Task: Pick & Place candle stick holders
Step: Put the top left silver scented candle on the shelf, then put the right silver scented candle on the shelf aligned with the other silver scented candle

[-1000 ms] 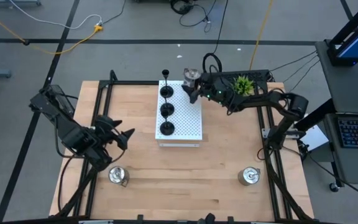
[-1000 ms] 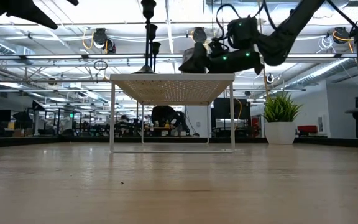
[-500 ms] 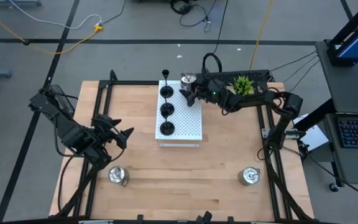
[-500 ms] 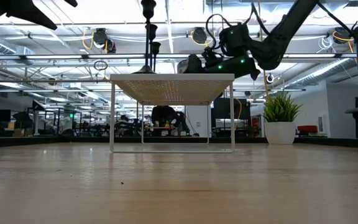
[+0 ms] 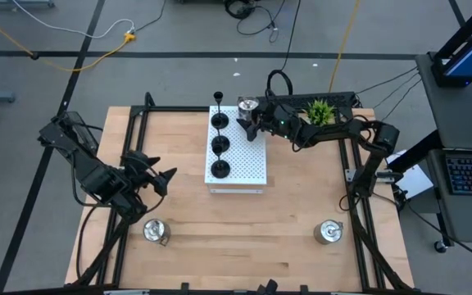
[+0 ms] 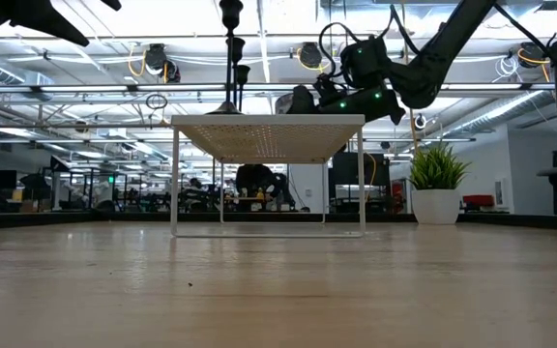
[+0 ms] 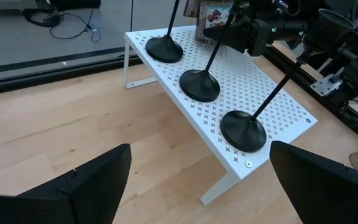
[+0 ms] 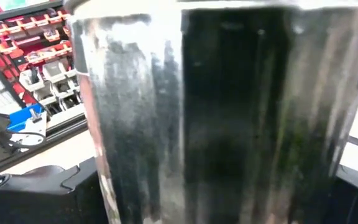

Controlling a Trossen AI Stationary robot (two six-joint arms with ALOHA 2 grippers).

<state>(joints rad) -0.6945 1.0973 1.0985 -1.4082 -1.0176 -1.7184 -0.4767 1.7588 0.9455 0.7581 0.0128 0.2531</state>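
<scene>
Right wrist view is filled by a shiny silver squat candle stick holder [image 8: 191, 112], which sits between the jaws of the right gripper [image 5: 248, 121], closed on it. From above, that gripper holds the silver holder at the far right corner of the white perforated rectangular board [image 5: 248, 160], low over its surface; whether the base already touches cannot be told. Three black candle stick holders with round bases and thin stems [image 5: 220, 145] stand in a row along the board's left side. Two more silver holders [image 5: 156, 232] and [image 5: 329, 233] stand on the wooden table [image 5: 244, 238] near its front edge, well apart. A small green potted plant [image 5: 320, 111] is just behind the right arm. The left gripper [image 5: 161, 177] waits left of the board, jaws spread wide.

To place well, lower straight down, keep the holder upright, clear of the black stems, and release only once the base rests flat.
</scene>
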